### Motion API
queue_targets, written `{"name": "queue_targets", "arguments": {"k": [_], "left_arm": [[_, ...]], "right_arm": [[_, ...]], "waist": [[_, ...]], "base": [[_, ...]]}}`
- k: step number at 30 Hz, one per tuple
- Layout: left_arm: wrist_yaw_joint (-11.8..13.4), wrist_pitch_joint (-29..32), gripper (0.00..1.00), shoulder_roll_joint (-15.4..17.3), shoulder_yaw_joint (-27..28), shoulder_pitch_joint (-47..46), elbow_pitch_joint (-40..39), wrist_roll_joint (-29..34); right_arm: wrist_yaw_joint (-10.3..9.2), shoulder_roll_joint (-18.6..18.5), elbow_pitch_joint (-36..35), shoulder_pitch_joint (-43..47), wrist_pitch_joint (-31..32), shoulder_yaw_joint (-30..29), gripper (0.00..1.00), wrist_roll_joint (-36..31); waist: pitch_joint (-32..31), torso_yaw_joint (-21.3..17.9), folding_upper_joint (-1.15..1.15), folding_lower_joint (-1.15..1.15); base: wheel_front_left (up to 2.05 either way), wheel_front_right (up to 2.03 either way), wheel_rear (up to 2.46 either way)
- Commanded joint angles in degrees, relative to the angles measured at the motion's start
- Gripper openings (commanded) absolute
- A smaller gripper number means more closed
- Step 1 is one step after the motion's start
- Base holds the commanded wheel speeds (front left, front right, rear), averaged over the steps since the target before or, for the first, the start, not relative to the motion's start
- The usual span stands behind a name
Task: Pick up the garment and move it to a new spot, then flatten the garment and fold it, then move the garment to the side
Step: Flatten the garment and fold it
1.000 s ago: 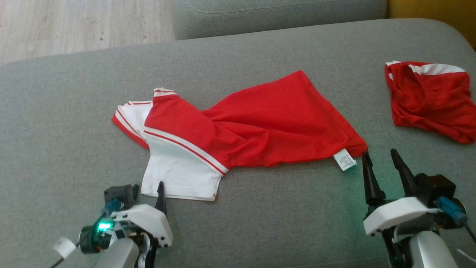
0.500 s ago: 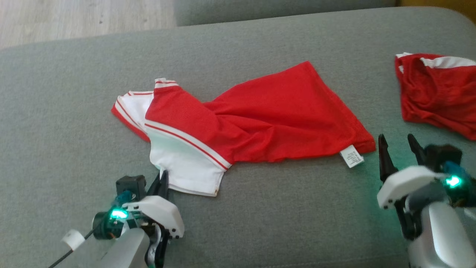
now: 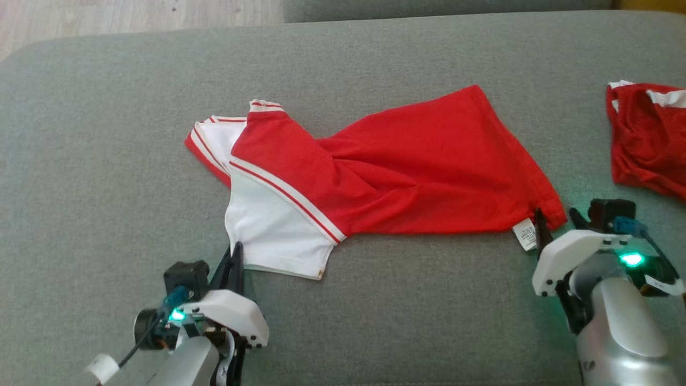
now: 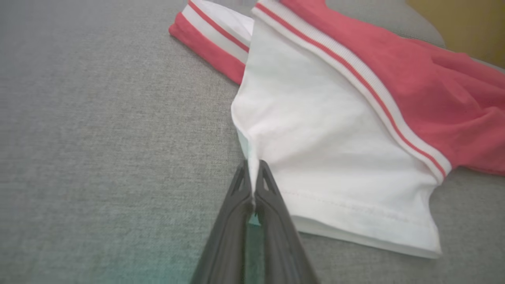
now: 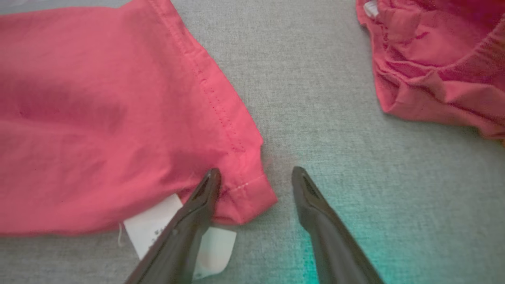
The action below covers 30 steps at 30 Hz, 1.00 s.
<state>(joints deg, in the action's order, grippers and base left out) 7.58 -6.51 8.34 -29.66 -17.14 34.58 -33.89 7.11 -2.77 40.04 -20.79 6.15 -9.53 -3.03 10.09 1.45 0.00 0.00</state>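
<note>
Shirt: the red and white shirt is lying across the middle of the grey sofa, with its white panel and striped sleeve at the left. Its red body is stretching to the right and is bunching into folds near the middle.
Left gripper: the left gripper is sitting at the near left, pinching the near left corner of the white panel. In the left wrist view the left gripper is showing a thin ridge of white cloth drawn up between its pressed-together fingertips.
Right gripper: the right gripper is standing wide apart at the shirt's near right corner and is holding nothing. In the right wrist view the right gripper is straddling the red hem corner. Its left finger is lying over the cloth and its right finger is lying over bare sofa.
Tag: a white tag is poking out from under the near right hem, just beside the left finger.
Second garment: a crumpled red garment is lying at the far right of the sofa, apart from the shirt.
Floor: pale wooden floor is showing beyond the sofa's far left edge.
</note>
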Motion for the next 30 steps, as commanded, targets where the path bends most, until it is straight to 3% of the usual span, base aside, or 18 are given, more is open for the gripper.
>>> {"name": "queue_targets", "arguments": {"k": [1, 2, 4, 10, 16, 21, 30], "left_arm": [[0.5, -0.8, 0.00, 1.4, 2.1, -0.9, -1.9, -0.2], [0.9, -0.9, 0.00, 1.8, 2.3, -0.3, -3.2, -0.3], [1.3, -1.1, 0.00, 2.2, 2.5, 0.2, -4.6, -0.3], [2.1, -2.5, 0.00, 3.4, 3.4, 1.3, -10.4, -0.5], [1.8, -3.3, 0.00, 5.3, 5.7, 0.9, -20.5, -1.8], [2.8, -2.1, 0.00, 8.5, 8.0, -0.4, -30.7, -1.7], [5.4, 2.4, 0.00, 15.4, 13.0, -3.8, -51.2, -0.4]], "right_arm": [[0.37, -0.1, -0.5, -1.3, 0.4, 2.0, 0.63, -0.2], [0.37, -0.1, 0.6, -1.8, -0.1, 2.5, 0.29, 0.1], [0.37, -0.1, 1.0, -2.2, -1.0, 2.8, 0.00, 0.5], [0.37, -0.1, -1.0, -2.8, -4.9, 4.5, 0.00, 4.5], [0.37, -0.2, -9.0, -1.9, -6.2, 6.5, 0.00, 8.4], [0.37, -1.2, -20.1, 0.7, -4.1, 7.9, 0.00, 12.4], [0.37, -2.8, -47.3, 7.1, 4.2, 8.1, 0.00, 17.5]], "waist": [[0.0, 0.1, 0.00, 0.00], [-0.1, 0.2, 0.00, 0.00], [-0.4, 0.2, 0.00, 0.00], [-2.7, -0.1, 0.00, 0.00], [-7.1, -0.6, 0.00, 0.00], [-11.0, -0.7, 0.00, 0.00], [-14.0, -1.7, 0.00, 0.00]], "base": [[0.00, 0.00, 0.00], [0.00, 0.00, 0.00], [0.00, 0.00, 0.00], [0.00, 0.00, 0.00], [0.00, 0.00, 0.00], [0.00, 0.00, 0.00], [0.00, 0.00, 0.00]]}}
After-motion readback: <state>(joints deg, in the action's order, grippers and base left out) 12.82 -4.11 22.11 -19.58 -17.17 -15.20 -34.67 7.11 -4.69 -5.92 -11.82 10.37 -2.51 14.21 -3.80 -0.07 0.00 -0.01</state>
